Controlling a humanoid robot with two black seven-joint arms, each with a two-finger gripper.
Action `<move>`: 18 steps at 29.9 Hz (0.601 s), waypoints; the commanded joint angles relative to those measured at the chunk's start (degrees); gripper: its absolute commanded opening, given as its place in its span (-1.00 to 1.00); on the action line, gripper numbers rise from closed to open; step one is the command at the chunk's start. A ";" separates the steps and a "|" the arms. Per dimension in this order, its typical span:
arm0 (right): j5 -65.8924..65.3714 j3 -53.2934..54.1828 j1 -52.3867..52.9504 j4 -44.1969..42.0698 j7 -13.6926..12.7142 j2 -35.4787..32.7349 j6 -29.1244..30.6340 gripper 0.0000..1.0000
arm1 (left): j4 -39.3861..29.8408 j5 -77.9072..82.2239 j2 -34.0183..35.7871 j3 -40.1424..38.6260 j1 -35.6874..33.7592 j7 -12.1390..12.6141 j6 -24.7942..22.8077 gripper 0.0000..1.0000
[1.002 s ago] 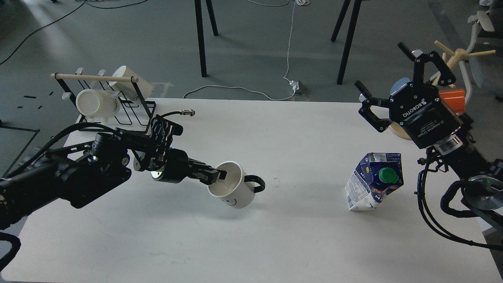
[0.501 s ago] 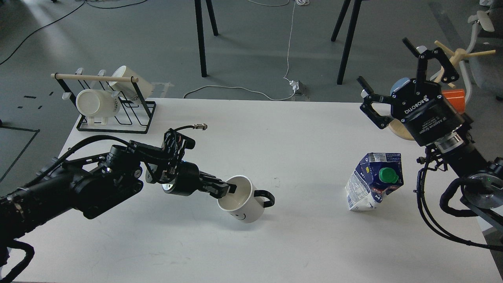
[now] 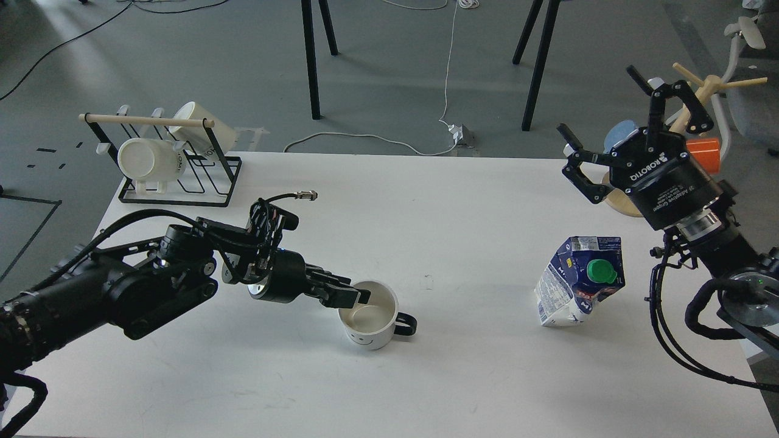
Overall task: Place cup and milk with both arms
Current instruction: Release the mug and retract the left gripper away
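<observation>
White table (image 3: 462,201), grey floor behind. Left gripper (image 3: 356,296) pinches rim of smiley mug (image 3: 369,319), upright, seemingly landed: release next. Milk carton (image 3: 581,281) below right gripper (image 3: 614,131), spread wide, empty, well apart. Mug rack (image 3: 176,164) far left.

Black wire rack with wooden top rod (image 3: 176,176), upper left on white table (image 3: 389,377), holding two cream mugs (image 3: 149,159) on their sides. Wooden peg stand (image 3: 709,91) at upper right, orange cup (image 3: 701,152) beside it. White cable (image 3: 447,73) on grey floor, top centre.
</observation>
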 commanded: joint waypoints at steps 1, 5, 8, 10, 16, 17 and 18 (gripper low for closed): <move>3.63 -0.81 0.54 -0.96 0.00 -0.35 0.00 0.99 | 0.07 -2.08 0.67 -2.59 0.00 0.00 0.00 0.64; 13.29 -0.73 0.54 -0.69 0.00 -1.58 0.00 0.99 | 0.51 -9.53 3.74 -5.57 0.00 0.00 0.00 0.84; 23.48 -0.55 0.45 -0.69 0.00 -4.73 0.00 0.99 | 0.77 -19.72 7.08 -7.69 0.00 0.00 0.00 0.89; 27.80 -0.29 0.01 -0.61 0.00 -7.90 0.00 0.99 | 0.95 -27.02 10.24 -8.30 0.00 0.00 0.00 0.91; 29.49 -0.55 -4.55 2.99 0.00 -16.43 0.00 0.99 | 1.04 -44.79 17.98 -8.39 0.09 0.00 0.00 0.96; 30.27 -0.55 -5.69 3.87 0.00 -17.83 0.00 0.99 | 1.04 -46.46 18.60 -8.48 0.09 0.00 0.00 0.96; 31.85 -0.55 -7.09 4.75 0.00 -19.32 0.00 0.99 | 1.12 -48.13 19.22 -8.48 0.09 0.00 0.00 0.96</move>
